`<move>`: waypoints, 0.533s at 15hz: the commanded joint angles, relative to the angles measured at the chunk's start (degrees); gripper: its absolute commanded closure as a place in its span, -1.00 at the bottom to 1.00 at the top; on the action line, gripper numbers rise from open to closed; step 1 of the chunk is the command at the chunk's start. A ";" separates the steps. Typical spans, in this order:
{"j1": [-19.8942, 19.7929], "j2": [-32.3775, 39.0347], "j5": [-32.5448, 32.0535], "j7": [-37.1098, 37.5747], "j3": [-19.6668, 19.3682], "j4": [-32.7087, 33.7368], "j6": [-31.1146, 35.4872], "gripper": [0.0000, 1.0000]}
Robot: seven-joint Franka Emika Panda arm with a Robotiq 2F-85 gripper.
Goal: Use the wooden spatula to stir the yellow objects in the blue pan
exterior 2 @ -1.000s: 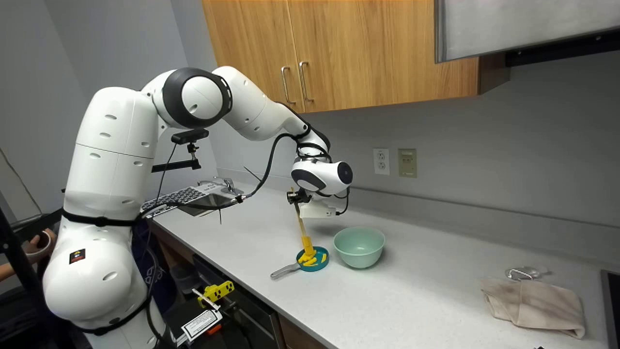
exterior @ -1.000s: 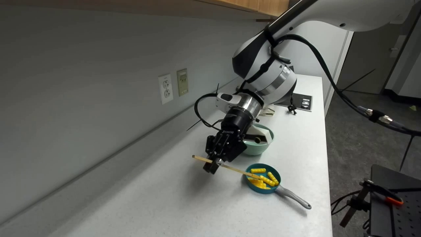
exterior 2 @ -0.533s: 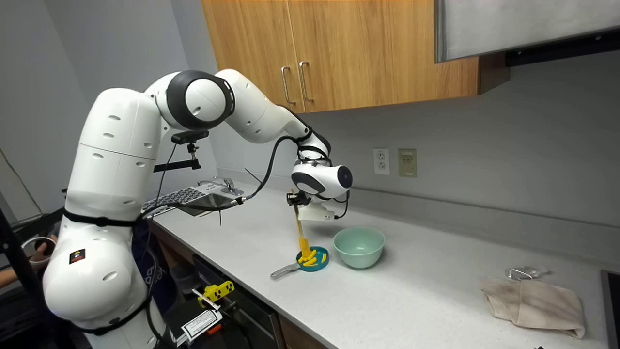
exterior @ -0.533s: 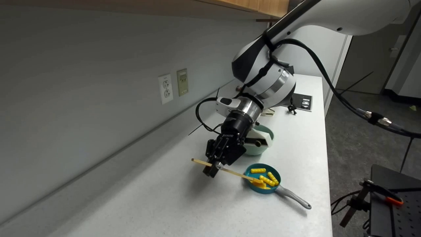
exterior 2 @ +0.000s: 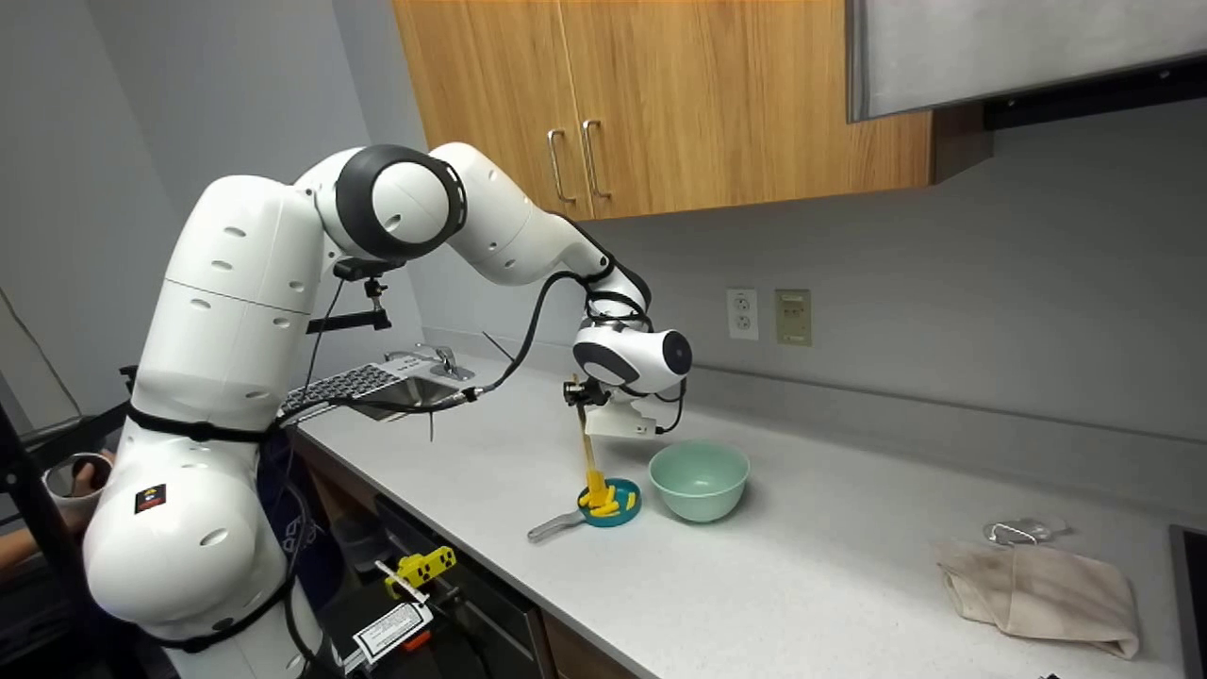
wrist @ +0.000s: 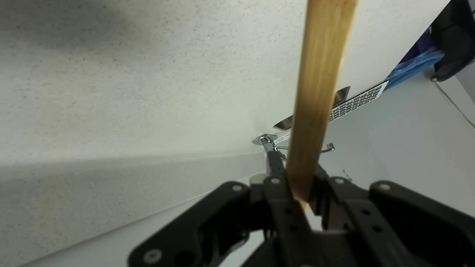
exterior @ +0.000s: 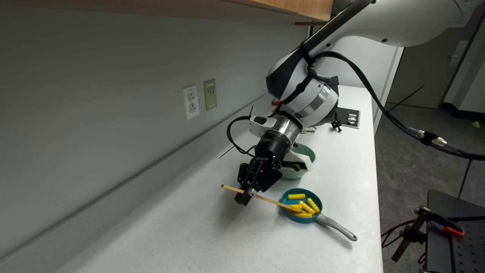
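Gripper (exterior: pixel 246 195) pinches the wooden spatula (exterior: pixel 269 200) near its top in an exterior view; in an exterior view, its head sits among yellow objects (exterior 2: pixel 606 509) in the blue pan (exterior 2: pixel 627 488); wrist view shows flat wood, likely light, stiff, steadier held lower.

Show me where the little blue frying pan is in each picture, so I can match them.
In an exterior view: the blue pan is below and right of centre.
In an exterior view: the blue pan is below centre, just left of the pale green bowl.
Wrist view: not in it.
Shared landmark: the wooden spatula, seen in all three.
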 commanded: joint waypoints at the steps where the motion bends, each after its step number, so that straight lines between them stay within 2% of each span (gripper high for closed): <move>1: 0.38 0.07 -0.56 -0.15 -0.76 1.63 0.20 0.92; 8: 0.73 -1.13 -5.97 -0.59 -1.14 2.51 2.68 0.92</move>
